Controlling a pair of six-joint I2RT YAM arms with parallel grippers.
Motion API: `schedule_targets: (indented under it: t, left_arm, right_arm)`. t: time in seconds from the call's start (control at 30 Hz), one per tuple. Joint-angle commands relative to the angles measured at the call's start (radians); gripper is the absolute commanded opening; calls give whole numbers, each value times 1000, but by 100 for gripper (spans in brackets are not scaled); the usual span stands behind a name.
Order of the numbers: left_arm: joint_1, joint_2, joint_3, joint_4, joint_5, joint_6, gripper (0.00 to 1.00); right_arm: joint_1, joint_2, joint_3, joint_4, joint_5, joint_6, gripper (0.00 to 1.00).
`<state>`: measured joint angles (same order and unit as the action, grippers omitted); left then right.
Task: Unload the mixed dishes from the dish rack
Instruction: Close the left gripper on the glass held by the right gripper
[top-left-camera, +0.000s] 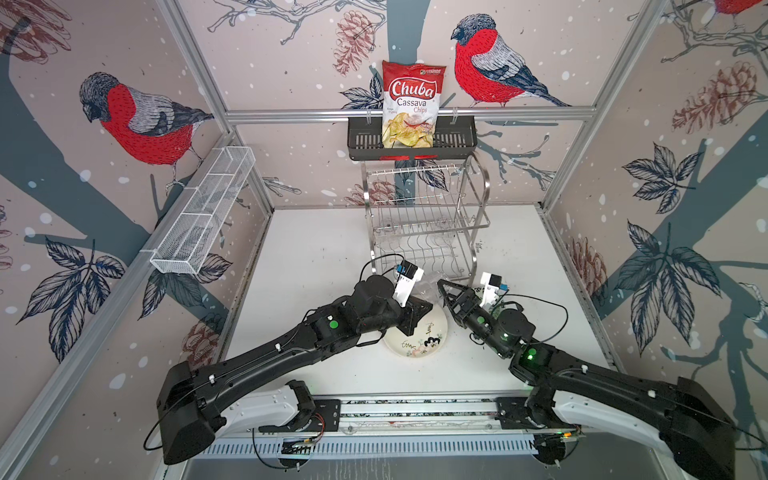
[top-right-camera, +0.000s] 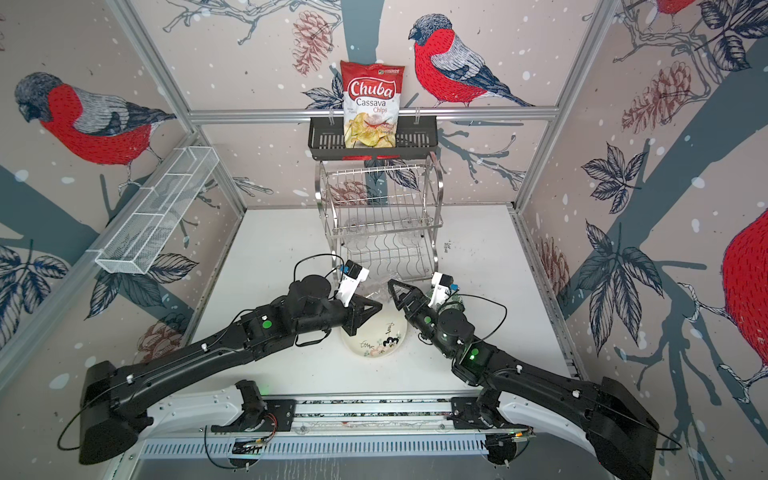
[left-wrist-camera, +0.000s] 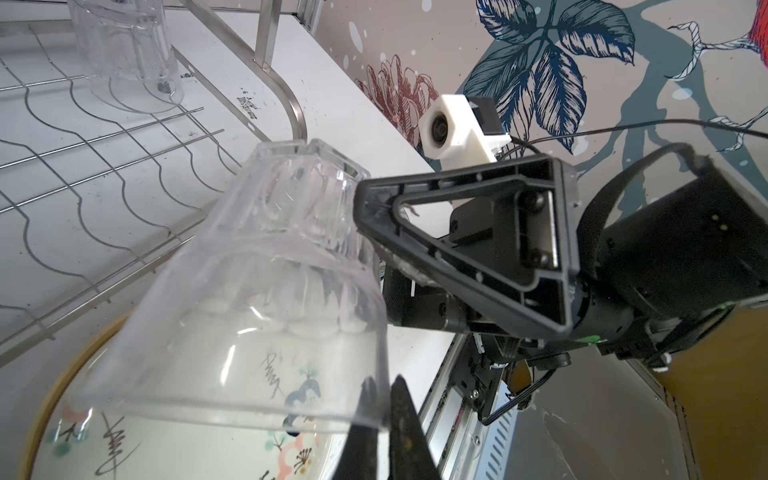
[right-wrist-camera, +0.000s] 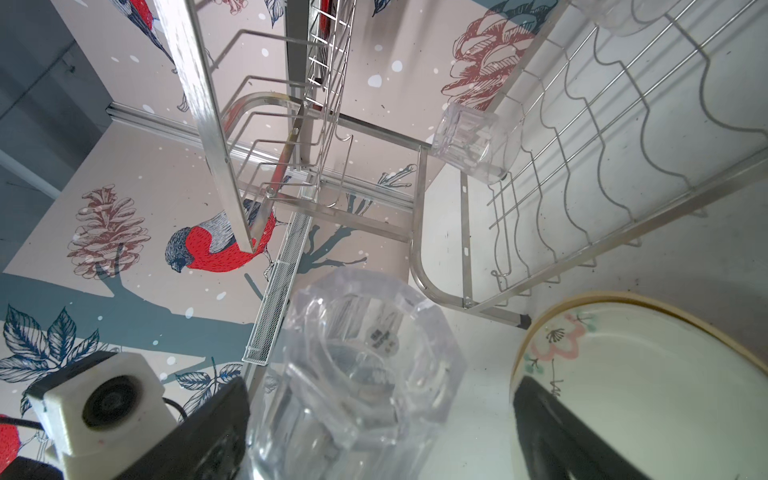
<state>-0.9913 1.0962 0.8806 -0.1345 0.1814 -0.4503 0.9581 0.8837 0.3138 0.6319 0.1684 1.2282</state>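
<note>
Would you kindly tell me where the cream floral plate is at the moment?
In both top views the cream floral plate lies flat on the white table in front of the dish rack, near the middle, partly under the left arm.

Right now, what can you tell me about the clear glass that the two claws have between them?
The clear glass tumbler is faceted, with a thick octagonal base and wider mouth. It hangs tilted over the cream floral plate, near the dish rack. The left gripper pinches its rim; the right gripper, jaws open, flanks its base.
</note>
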Motion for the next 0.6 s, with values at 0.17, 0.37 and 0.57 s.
schedule_targets:
  t: [0.17,0.37,0.57]
  left_arm:
    - [2,3,8,-10,55,67,0]
    - [2,3,8,6,89,63,0]
    - [2,3,6,7,106,63,0]
  right_arm:
    - [-20,26,51,-20,-124,-24,99]
    - [-34,116,86,43,-182,-21,99]
    - [-36,163,95,104,-219,-15,93]
